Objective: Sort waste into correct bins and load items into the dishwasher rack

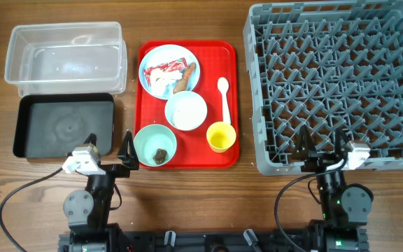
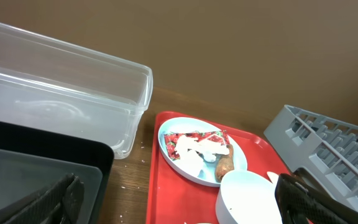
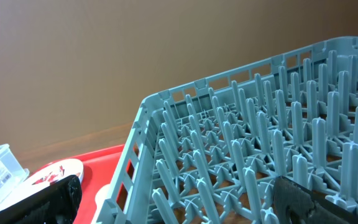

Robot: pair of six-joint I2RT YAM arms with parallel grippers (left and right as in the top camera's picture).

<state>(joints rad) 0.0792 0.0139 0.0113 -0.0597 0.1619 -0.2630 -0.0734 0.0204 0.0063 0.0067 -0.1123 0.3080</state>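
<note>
A red tray [image 1: 152, 158] holds a pale blue plate [image 1: 147, 64] with a red-and-white wrapper [image 1: 165, 70] and a carrot-like piece [image 1: 185, 77]. Below are a white-filled bowl [image 1: 186, 110], a mint bowl [image 1: 146, 141] with a brown lump [image 1: 160, 154], a yellow cup [image 1: 221, 136] and a white spoon [image 1: 224, 96]. The clear tub [image 1: 65, 56] and black tray [image 1: 63, 126] lie at left, the grey rack [image 1: 338, 84] at right. My left gripper [image 1: 110, 148] is open and empty between the black tray and the red tray. My right gripper [image 1: 322, 145] is open and empty at the rack's front edge.
The left wrist view shows the tub [image 2: 61, 93], the plate [image 2: 185, 163] and a bowl [image 2: 247, 199]. The right wrist view shows the rack's pegs [image 3: 260, 149]. Bare wood lies between the bins and the red tray and along the front edge.
</note>
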